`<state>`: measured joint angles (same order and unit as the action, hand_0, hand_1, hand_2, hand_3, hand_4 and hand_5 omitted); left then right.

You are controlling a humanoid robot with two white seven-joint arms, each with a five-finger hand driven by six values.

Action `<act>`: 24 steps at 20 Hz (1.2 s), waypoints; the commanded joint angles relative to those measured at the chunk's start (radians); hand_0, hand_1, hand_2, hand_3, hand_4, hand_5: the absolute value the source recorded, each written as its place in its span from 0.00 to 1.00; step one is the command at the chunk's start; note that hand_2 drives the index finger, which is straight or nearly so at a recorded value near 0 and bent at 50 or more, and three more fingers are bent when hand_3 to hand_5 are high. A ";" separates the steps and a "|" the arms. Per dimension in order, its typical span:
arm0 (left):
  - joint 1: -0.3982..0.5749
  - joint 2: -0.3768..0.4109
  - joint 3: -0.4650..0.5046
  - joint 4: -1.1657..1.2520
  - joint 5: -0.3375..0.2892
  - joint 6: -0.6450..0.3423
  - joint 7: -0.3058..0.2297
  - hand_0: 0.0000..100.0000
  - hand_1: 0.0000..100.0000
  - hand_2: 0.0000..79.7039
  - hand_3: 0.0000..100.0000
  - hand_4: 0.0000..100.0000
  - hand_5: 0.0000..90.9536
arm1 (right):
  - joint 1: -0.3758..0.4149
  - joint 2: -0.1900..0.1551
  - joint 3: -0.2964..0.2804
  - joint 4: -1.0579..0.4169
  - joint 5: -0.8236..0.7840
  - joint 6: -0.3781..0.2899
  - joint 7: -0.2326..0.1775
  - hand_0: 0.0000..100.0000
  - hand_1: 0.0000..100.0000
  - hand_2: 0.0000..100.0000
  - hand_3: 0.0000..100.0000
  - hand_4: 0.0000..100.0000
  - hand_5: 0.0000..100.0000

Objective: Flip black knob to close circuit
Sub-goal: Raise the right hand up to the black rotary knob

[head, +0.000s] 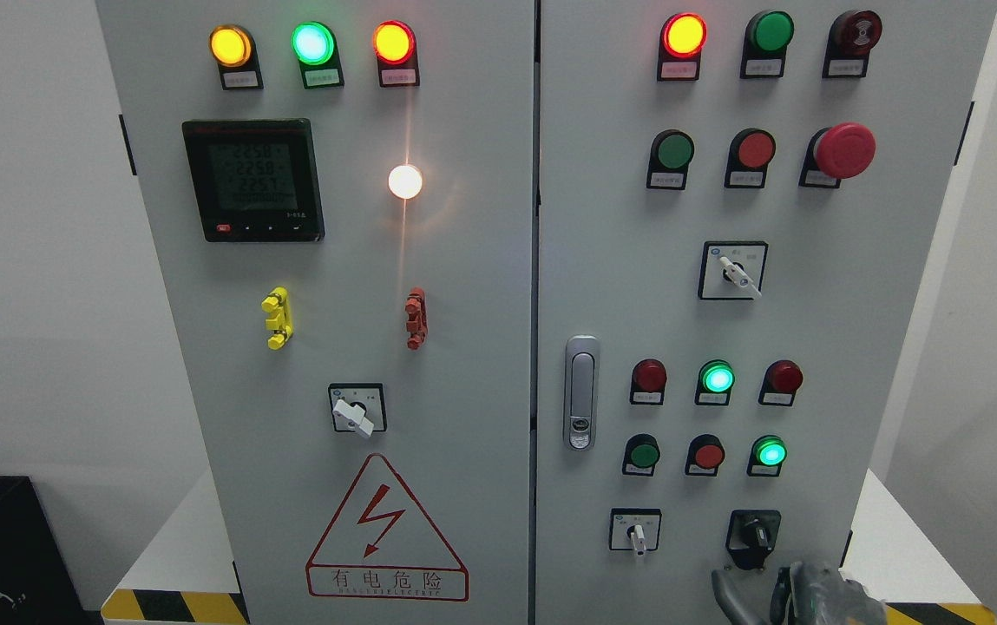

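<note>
Reaching up from the bottom edge, the right hand [797, 595] hung just below the black knob [754, 531], its grip unreadable; fingers needed to straddle the lever squarely before turning.

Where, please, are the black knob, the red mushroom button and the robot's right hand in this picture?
black knob [756, 531]: head view, on the knob's handle.
red mushroom button [845, 150]: head view, on its domed cap.
right hand [797, 595]: head view, on the grey hand below the knob.

Grey cabinet [481, 365] on white platform [897, 547], hazard-striped edge.
</note>
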<state>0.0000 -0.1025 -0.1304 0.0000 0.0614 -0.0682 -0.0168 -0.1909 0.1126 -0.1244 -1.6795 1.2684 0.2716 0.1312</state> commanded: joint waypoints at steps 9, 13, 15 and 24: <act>0.022 0.000 0.000 -0.023 0.000 -0.001 0.000 0.12 0.56 0.00 0.00 0.00 0.00 | -0.031 -0.004 -0.018 0.009 -0.001 0.006 0.018 0.00 0.01 0.84 0.99 0.88 0.94; 0.022 0.000 0.000 -0.023 0.000 -0.001 0.000 0.12 0.56 0.00 0.00 0.00 0.00 | -0.035 -0.005 -0.020 0.011 0.000 0.008 0.018 0.00 0.01 0.84 0.99 0.88 0.94; 0.022 0.000 0.000 -0.023 0.000 -0.001 0.000 0.12 0.56 0.00 0.00 0.00 0.00 | -0.035 -0.007 -0.020 0.011 0.000 0.008 0.018 0.00 0.01 0.84 0.99 0.88 0.94; 0.022 0.000 0.000 -0.023 0.000 -0.001 0.000 0.12 0.56 0.00 0.00 0.00 0.00 | -0.038 -0.008 -0.052 0.012 0.000 0.008 0.015 0.00 0.01 0.84 0.99 0.88 0.94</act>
<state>0.0000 -0.1026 -0.1304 0.0000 0.0614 -0.0682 -0.0168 -0.2260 0.1070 -0.1514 -1.6700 1.2684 0.2793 0.1482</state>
